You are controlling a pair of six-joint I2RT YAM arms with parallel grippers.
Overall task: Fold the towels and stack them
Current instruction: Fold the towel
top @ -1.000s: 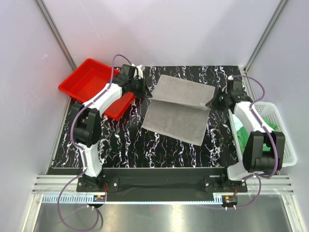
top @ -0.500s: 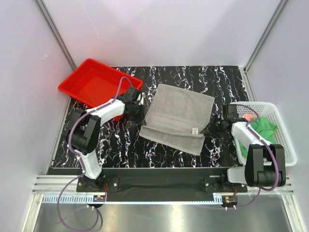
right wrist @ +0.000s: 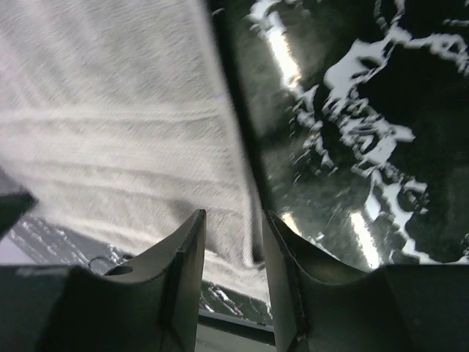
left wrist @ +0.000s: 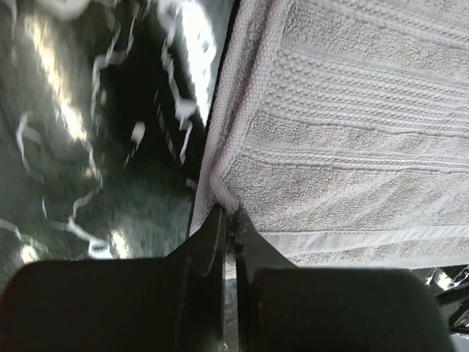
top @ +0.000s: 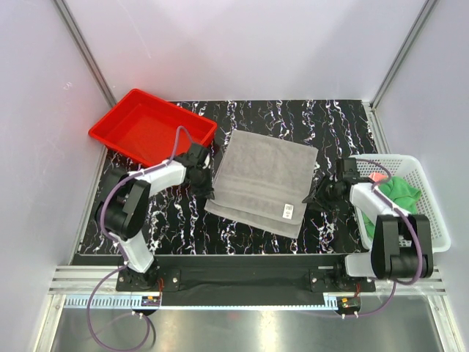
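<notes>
Starting at the bench's (top: 176, 220) far left with the red tray (top: 143, 128), then coming to the left gripper (left wrist: 229, 214), squeezed tight and pinching the left edge of the grey towel (top: 264, 180), folded over on itself and lying flat at mid-bench with a small label (top: 288, 212) facing up near its front right corner. Moving on to the right gripper (right wrist: 233, 214), standing with its jaws partly apart and gripping nothing, the towel's right edge lying loose in the gap. Ending at the white mesh basket (top: 437, 220) sitting at the right edge and holding a crumpled green towel (top: 399, 192) with a bit of salmon-pink towel (top: 379, 177) just beside it.
</notes>
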